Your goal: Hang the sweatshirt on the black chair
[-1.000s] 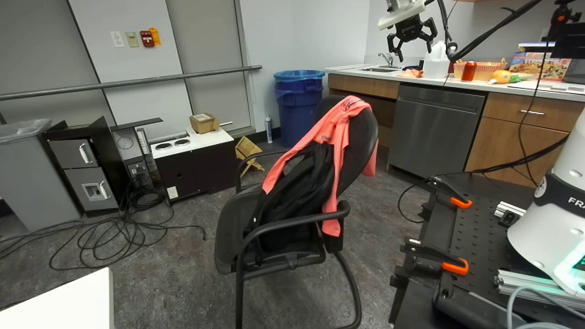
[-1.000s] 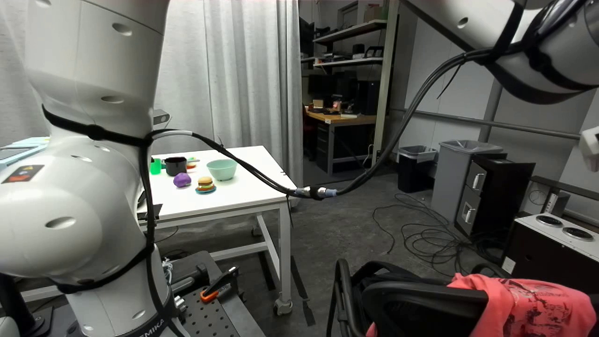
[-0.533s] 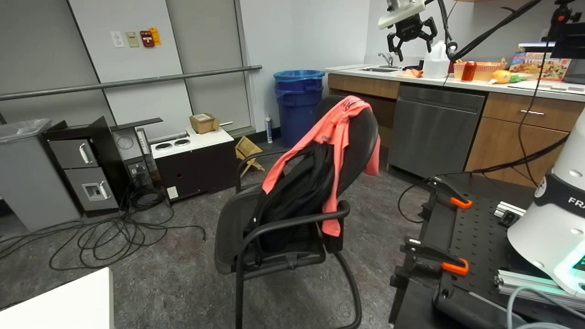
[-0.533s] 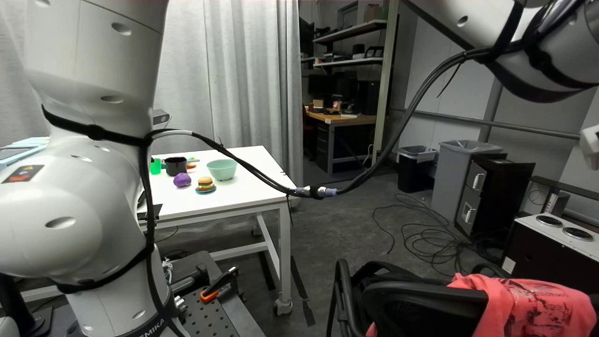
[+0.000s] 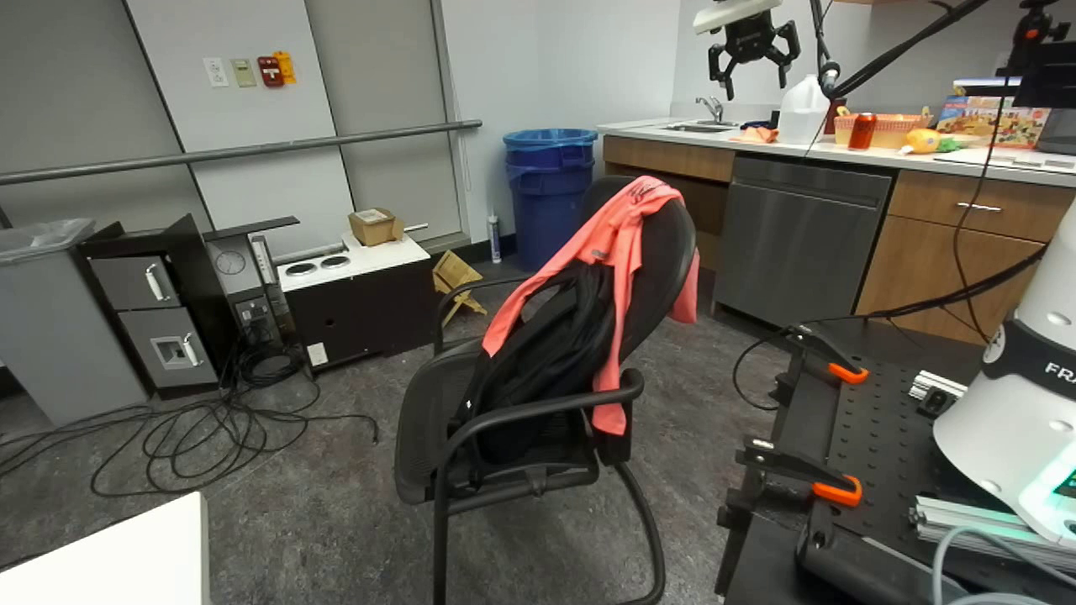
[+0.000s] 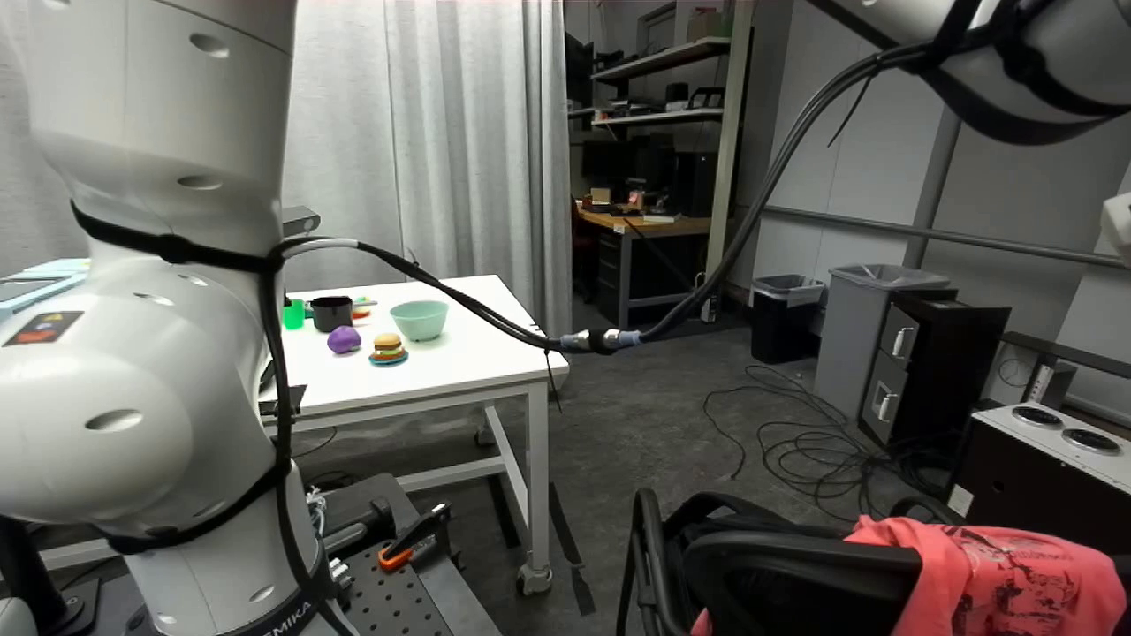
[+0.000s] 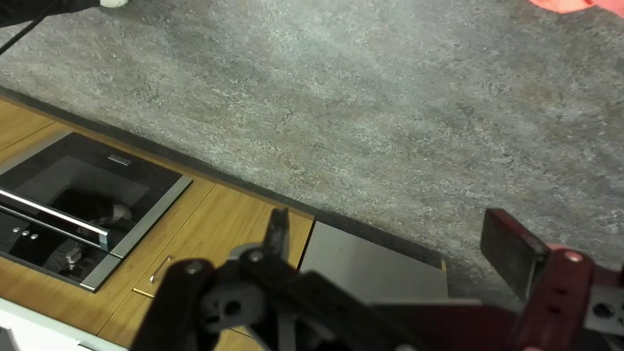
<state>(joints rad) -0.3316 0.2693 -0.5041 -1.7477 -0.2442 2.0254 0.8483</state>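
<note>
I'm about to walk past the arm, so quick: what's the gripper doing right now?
Gripper: open, jaws apart, holding nothing; the sweatshirt is draped over the chair.

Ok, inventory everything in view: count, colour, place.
black chair: 1, black, on floor
sweatshirt: 1, coral, draped over black chair
fabric bundle: 1, black, on black chair
bins: at least 3, grey, black, blue, on floor
play fridge: 1, black and grey, on floor
play stove: 1, black and white, on floor
cardboard box: 1, brown, on play stove
dishwasher: 1, grey, under counter
jug: 1, whitish, on counter
can: 1, orange-red, on counter
table: 1, white, near curtain
bowl: 1, mint, on table
mug: 1, black, on table
toy burger: 1, multicoloured, on table
everything else: uncounted, mixed, around the room
robot arm: 1, white, on black stand
hand: 1, black, open, apart from sweatshirt
</note>
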